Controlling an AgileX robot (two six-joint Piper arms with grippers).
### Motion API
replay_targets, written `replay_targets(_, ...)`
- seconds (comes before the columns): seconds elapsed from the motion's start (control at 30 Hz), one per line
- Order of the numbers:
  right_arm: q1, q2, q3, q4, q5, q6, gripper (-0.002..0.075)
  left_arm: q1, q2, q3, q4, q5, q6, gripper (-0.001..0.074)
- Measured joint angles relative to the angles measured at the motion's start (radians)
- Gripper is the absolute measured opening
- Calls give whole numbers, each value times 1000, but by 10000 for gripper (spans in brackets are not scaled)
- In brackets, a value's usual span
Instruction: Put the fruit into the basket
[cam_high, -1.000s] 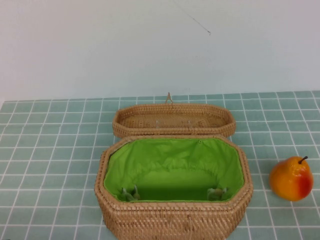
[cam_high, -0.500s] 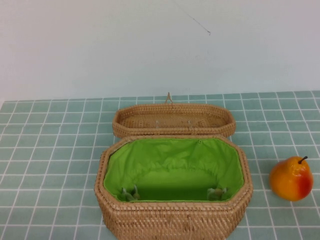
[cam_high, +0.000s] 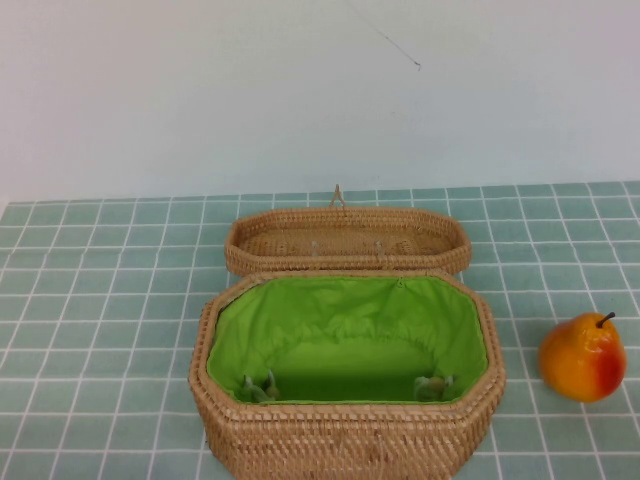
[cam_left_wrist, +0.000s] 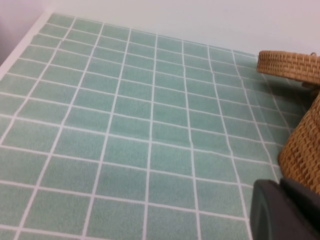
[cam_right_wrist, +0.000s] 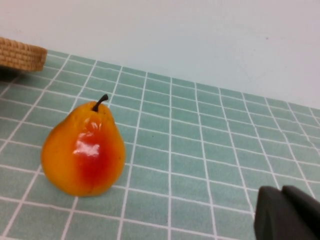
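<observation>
Nothing has changed over the last second: basket, lid and fruit sit exactly as before, no arm has entered the high view. The task has not started.

Nearest: the basket (cam_high: 345, 400), open, its green lining (cam_high: 345, 340) empty. Just to its right, apart from the wicker wall, the fruit (cam_high: 583, 357) stands upright on the tiled table (cam_high: 100, 300), stem up, red blush facing the robot.

Behind the basket, the lid (cam_high: 348, 240) lies open and flat.

Left gripper (cam_left_wrist: 282, 210): only a dark corner shows in its wrist view, low beside the basket's left wall; cannot tell how wide it stands. Right gripper (cam_right_wrist: 287, 212): likewise a dark corner, low, facing the fruit from nearby; opening cannot be told. It holds nothing. Right arm looks better placed to reach.
</observation>
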Motion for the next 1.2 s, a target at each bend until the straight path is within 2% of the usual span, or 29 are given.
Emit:
replay_targets(0.23,0,0,0,74,2,0,-3,0,0,0,0,-4,0,1)
replay_targets(0.37,0,0,0,148,-73,2,-3,0,0,0,0,-4,0,0)
replay_targets(0.57,0,0,-2,425,-310,101,-3,0,0,0,0,-4,0,0)
replay_targets(0.7,0,0,-2,447,-504,103,-3,0,0,0,0,-4,0,-2)
replay_targets(0.8,0,0,-2,449,-631,171,-3,0,0,0,0,-4,0,0)
replay_targets(0.87,0,0,-2,399,-697,179,-3,0,0,0,0,-4,0,1)
replay_targets(0.93,0,0,-12,276,-665,185,-3,0,0,0,0,-4,0,0)
replay_targets(1.03,0,0,-128,121,-460,189,-3,0,0,0,0,-4,0,0)
replay_targets(1.2,0,141,-272,55,-317,179,-3,0,0,0,0,-4,0,0)
